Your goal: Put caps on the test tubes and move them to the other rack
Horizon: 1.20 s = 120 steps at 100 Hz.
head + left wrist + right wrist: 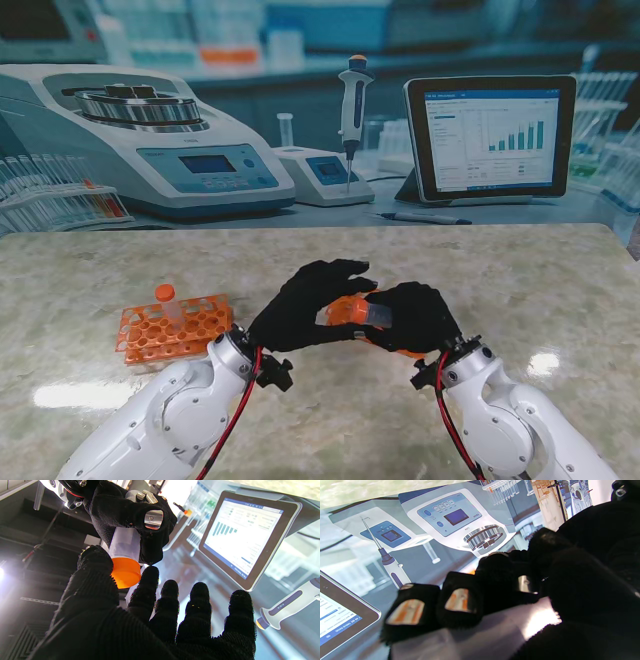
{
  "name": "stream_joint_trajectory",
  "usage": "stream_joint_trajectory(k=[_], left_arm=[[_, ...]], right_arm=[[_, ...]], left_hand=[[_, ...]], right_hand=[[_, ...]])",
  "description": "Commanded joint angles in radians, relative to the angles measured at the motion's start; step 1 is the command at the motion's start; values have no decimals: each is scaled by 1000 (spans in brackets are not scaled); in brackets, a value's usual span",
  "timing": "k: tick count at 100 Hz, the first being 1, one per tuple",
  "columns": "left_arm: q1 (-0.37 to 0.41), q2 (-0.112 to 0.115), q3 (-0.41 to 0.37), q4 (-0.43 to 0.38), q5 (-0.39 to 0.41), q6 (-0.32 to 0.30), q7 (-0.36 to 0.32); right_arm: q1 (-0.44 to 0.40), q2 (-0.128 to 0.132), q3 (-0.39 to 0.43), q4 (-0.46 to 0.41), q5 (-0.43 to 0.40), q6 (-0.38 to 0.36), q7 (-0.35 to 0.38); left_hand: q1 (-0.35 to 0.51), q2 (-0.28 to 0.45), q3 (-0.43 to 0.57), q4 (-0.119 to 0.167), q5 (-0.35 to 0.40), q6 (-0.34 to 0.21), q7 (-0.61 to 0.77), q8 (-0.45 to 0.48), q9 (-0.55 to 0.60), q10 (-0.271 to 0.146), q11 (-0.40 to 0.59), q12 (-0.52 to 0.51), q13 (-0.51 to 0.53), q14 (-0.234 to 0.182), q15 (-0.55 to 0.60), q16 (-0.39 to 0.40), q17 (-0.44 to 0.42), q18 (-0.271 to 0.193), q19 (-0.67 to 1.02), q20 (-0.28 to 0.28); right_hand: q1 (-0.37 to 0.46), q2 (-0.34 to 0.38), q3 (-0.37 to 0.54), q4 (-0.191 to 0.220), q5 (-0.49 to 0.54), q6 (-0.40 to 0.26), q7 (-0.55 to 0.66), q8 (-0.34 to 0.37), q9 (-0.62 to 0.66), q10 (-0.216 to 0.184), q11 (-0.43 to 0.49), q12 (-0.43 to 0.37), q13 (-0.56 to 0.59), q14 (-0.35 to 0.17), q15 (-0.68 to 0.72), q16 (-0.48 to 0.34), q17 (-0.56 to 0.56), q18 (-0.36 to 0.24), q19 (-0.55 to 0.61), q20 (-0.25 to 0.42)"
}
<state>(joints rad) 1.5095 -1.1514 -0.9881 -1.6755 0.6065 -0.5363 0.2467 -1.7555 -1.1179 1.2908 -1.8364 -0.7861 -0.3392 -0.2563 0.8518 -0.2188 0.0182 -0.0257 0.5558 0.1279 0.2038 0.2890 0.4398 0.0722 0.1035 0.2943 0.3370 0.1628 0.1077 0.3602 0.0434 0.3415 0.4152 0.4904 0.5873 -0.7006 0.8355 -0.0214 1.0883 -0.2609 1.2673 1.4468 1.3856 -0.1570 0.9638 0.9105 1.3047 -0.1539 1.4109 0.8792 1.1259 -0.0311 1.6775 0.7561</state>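
While right hand [415,315] clamps tube [124,542], left hand [300,305] is open at orange cap [125,572]; rack [170,330] just left.

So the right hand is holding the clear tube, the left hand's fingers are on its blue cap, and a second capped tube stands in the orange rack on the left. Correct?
One detail is wrong: the cap is orange, not blue, as the left wrist view shows. The rest holds: the right hand holds the clear tube, the left hand has fingers on the cap, and a second capped tube stands in the orange rack on the left.
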Motion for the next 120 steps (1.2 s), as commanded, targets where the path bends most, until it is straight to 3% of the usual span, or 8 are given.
stream_joint_trajectory(k=[1,29,41,61,62,65,106,120], left_arm=[[3,-1,-1,-10,1,3,-1],[7,-3,-2,-11,6,2,11],[8,-5,-2,-10,4,-1,17],[6,-8,3,-7,1,-6,28],[6,-8,3,-6,2,-6,28],[6,-8,3,-6,2,-7,29],[1,-9,9,6,15,-22,38],[-1,-8,11,10,25,-26,43]], right_arm=[[-8,-1,-3,-6,-1,3,4],[-8,-1,-2,-8,-2,2,4],[-7,-1,-2,-8,-2,0,5],[-7,0,-1,-8,-2,-1,7],[-7,0,-1,-8,-2,-1,7],[-7,0,-1,-8,-2,-1,7],[-6,-1,-1,-9,-2,-2,6],[-6,0,0,-10,-2,-5,7]], left_hand=[[25,53,0,11,30,-4,14,14,21,-3,2,-6,19,-32,6,13,4,15,9,20],[99,84,25,15,104,-3,33,15,50,-4,13,-2,48,-34,17,21,11,17,20,18],[140,90,30,11,152,-42,60,28,69,-22,20,0,68,-36,24,26,12,20,22,16],[308,106,-8,15,233,-110,141,52,104,-52,39,-1,100,-44,33,38,21,23,33,6],[336,108,-14,21,236,-115,154,48,109,-76,43,0,102,-43,33,39,20,22,34,4],[357,108,-10,24,244,-126,164,49,111,-87,46,1,103,-43,33,39,20,22,34,4],[439,37,28,38,241,-251,208,32,117,-102,61,0,111,-48,34,40,23,18,34,-2],[439,3,68,24,220,-302,250,15,122,-91,59,-8,112,-46,36,39,24,18,37,-7]], right_hand=[[38,43,11,10,45,-42,61,27,54,30,14,21,22,-139,208,77,77,-83,315,58],[37,44,10,10,45,-42,61,27,54,30,14,21,22,-139,208,77,77,-83,315,58],[37,44,11,10,45,-42,61,27,54,30,14,21,22,-139,208,77,77,-83,315,58],[36,44,10,10,45,-42,61,27,54,28,14,21,22,-139,208,77,77,-83,315,58],[35,45,10,10,45,-42,61,27,54,28,14,21,22,-139,208,77,77,-83,315,58],[37,44,10,10,45,-42,61,27,54,29,14,21,22,-139,208,77,77,-83,315,58],[37,44,10,10,45,-42,61,27,54,29,14,21,22,-139,208,77,77,-83,315,58],[36,44,10,9,45,-42,61,27,54,28,14,21,22,-139,208,77,77,-83,315,58]])
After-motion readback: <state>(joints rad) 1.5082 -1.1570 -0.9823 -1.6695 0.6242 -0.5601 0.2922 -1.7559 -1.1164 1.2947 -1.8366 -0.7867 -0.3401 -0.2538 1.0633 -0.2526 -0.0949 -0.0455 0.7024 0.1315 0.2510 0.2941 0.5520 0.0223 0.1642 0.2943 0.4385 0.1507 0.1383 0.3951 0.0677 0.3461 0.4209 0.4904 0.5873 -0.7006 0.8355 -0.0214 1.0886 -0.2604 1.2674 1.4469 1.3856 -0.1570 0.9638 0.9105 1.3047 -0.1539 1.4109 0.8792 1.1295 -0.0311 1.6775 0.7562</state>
